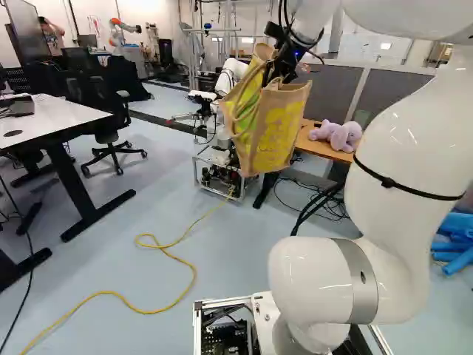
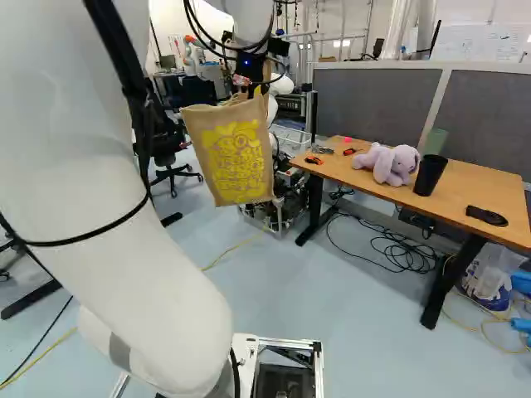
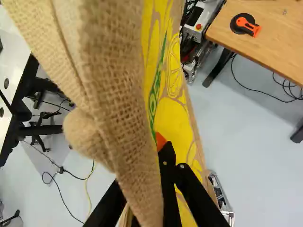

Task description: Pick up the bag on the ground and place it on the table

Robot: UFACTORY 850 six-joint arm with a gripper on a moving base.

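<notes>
Pale blue floor (image 2: 274, 290) spreads below the gripper (image 2: 250, 81), which is clamped on cloth at the top of the bag (image 2: 236, 157); the bag hangs under it in the air. The coarse weave looks soft, probably light and grippy, but liable to sag or swing. The upper rim or handles suit the hold best. Right of the gripper stands the wooden table (image 2: 344, 170), a purple plush toy (image 2: 388, 162) farther along it.

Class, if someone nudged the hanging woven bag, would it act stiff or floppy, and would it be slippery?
The bag would probably swing, since it hangs in the air. Bunched fabric suggests a floppy top, though the fairly flat printed side may be stiffer. Its coarse weave suggests little slipperiness.
</notes>
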